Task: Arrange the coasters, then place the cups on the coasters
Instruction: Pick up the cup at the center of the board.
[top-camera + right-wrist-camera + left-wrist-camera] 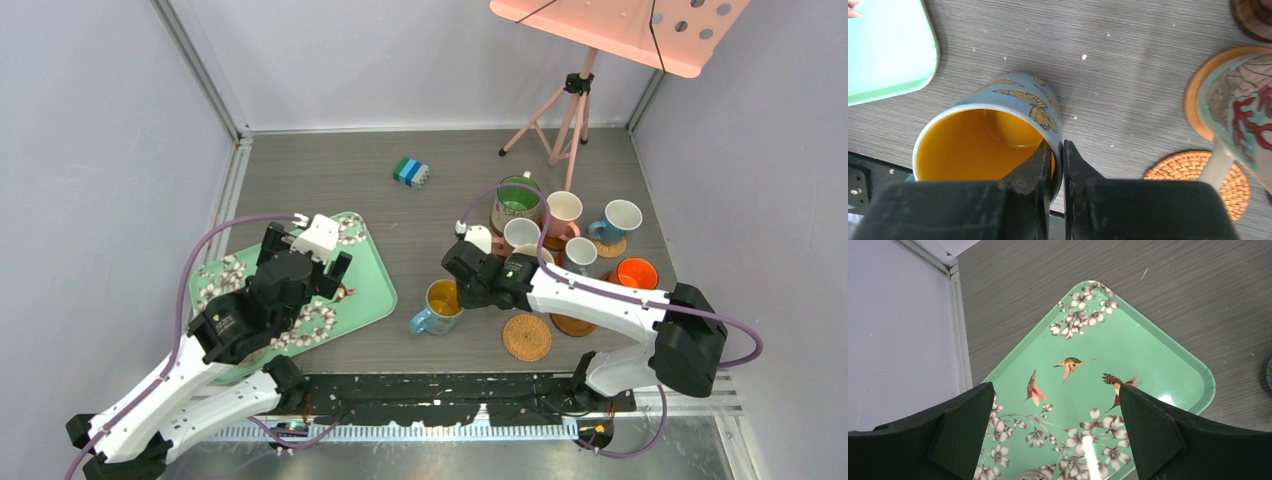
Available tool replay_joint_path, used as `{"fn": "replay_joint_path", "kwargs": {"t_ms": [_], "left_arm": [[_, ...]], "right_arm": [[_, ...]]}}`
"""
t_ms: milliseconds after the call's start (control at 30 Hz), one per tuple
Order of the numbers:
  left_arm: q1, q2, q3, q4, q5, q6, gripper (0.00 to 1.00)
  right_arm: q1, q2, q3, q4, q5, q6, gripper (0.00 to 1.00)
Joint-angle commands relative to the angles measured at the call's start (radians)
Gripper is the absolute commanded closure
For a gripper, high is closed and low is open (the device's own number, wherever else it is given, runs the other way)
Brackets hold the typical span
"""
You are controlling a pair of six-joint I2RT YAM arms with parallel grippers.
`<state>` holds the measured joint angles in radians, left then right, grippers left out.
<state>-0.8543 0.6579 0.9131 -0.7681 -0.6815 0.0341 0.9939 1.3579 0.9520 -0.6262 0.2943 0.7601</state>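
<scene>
Here, blue butterfly mug [998,135], yellow inside, rim pinched by right pincer [1057,167].

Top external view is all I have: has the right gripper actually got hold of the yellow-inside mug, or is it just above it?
Observer: The right gripper is pinching the yellow-inside mug by its rim, one finger inside and one outside.
Operator: And the left gripper?
Observer: The left gripper is wide open with nothing between its fingers, over the green tray.
Operator: Is that mug on a coaster?
Observer: No, bare table; the wicker coaster lies apart, to its side.
</scene>
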Motion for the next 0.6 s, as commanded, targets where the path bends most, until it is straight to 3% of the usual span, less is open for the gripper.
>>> {"fn": "replay_joint_path", "kwargs": {"t_ms": [0,233,567], "left_arm": [[0.001,0.002,0.000,0.024,-0.045,0.002,0.01],[0.001,-0.001,-0.005,0.027,-0.054,0.002,0.01],[0.001,-0.001,-0.002,0.025,-0.045,-0.001,0.00]], "right_arm": [[0.001,-0.035,0.099,0.014,0.043,-0.061,0.95],[-0.006,-0.085,0.187,-0.048,0.032,-0.124,0.95],[-0.068,-0.208,0.433,-0.304,0.126,-0.185,0.95]]}}
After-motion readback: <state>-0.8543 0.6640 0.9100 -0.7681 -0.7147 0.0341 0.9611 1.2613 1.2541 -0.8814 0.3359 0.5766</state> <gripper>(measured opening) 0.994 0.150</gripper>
